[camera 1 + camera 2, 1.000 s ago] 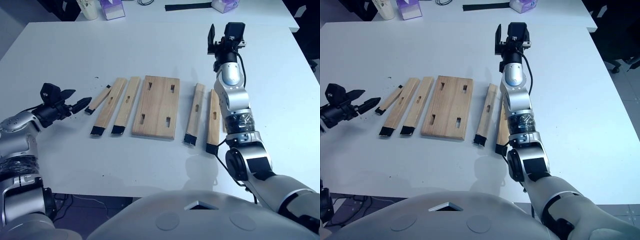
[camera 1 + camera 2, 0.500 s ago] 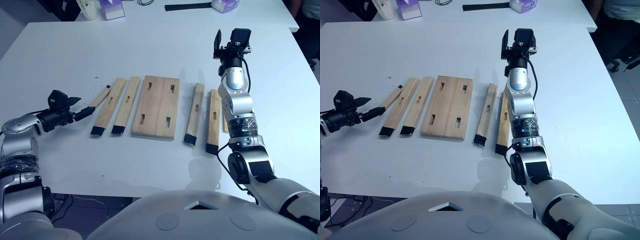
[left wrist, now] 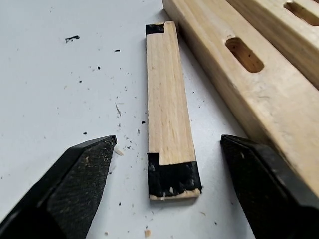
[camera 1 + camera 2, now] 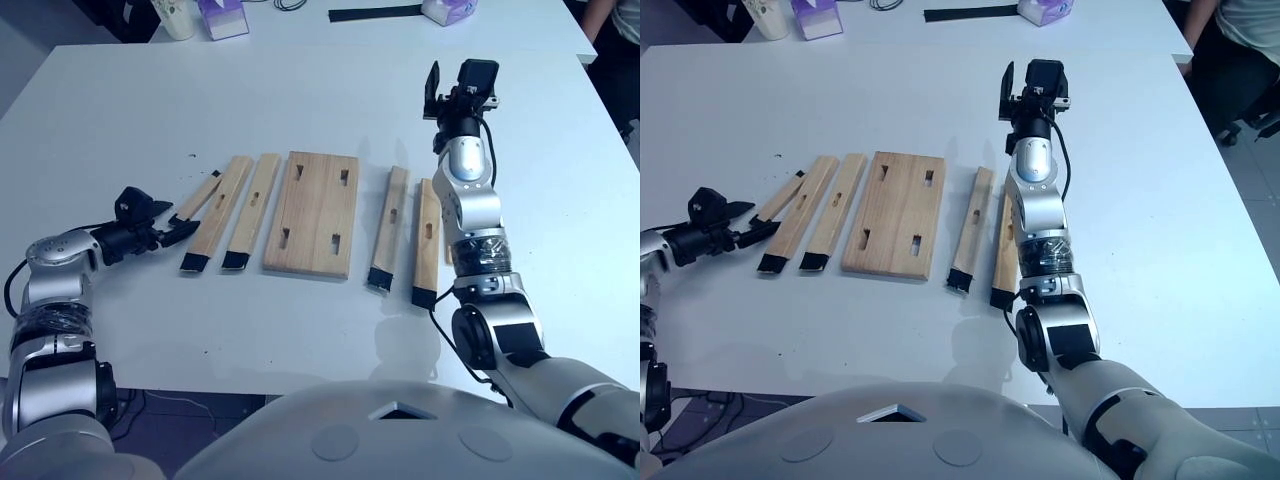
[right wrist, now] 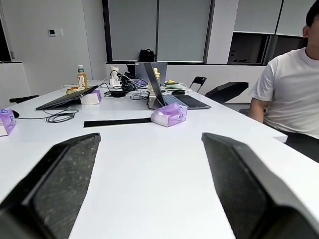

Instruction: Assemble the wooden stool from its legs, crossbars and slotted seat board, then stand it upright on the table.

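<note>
Left gripper (image 4: 178, 234) sits low over the desk (image 4: 110, 110), well to the left of the slotted seat board (image 4: 312, 212), its fingers spread wide either side of the black-taped near end of a short crossbar (image 3: 167, 109), touching nothing. Dark specks dot the surface around that end. Between the crossbar and the board lie two slotted legs (image 4: 222, 210) (image 4: 252, 208), the first just beside the crossbar. Two more legs (image 4: 389, 225) (image 4: 427, 240) lie right of the board, black ends toward the desk's front edge. All parts lie flat, well apart from the side edges and the far edge. Right gripper (image 4: 445, 92) is raised beyond the board's far right corner, fingers parted and holding nothing; its forearm crosses above the outermost right leg. Past the board's far end, near the desk's far edge, are two purple tissue packs (image 4: 224, 17) (image 4: 448, 10) and a black strip (image 4: 375, 13).
</note>
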You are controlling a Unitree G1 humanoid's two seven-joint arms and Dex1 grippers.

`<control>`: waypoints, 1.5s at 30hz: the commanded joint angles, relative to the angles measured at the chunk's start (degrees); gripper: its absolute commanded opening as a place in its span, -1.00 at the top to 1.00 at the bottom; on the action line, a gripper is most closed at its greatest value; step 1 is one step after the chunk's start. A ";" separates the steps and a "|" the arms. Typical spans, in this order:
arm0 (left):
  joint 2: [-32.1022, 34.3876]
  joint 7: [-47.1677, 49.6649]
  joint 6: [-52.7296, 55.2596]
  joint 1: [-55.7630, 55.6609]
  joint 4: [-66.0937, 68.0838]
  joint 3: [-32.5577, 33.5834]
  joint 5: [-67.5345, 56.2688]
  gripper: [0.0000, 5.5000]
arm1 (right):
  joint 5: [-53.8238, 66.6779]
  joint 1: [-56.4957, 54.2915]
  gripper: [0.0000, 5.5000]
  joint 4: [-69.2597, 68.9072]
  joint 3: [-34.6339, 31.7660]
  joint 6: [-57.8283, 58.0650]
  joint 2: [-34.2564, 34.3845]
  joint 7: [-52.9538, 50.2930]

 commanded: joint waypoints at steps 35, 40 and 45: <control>-22.56 16.87 23.18 -13.15 -49.86 5.34 -39.18 0.52 | 28.13 -20.31 -0.37 5.77 -6.62 25.22 -16.63 50.59; -24.15 11.85 28.38 -16.95 -44.64 4.37 -45.16 0.52 | 40.69 -24.76 -0.37 -1.54 -4.94 40.88 -21.70 68.91; -26.68 8.79 30.55 -16.00 -46.32 1.29 -45.94 0.52 | 43.60 -29.83 -0.37 -0.76 -2.06 45.63 -24.47 79.24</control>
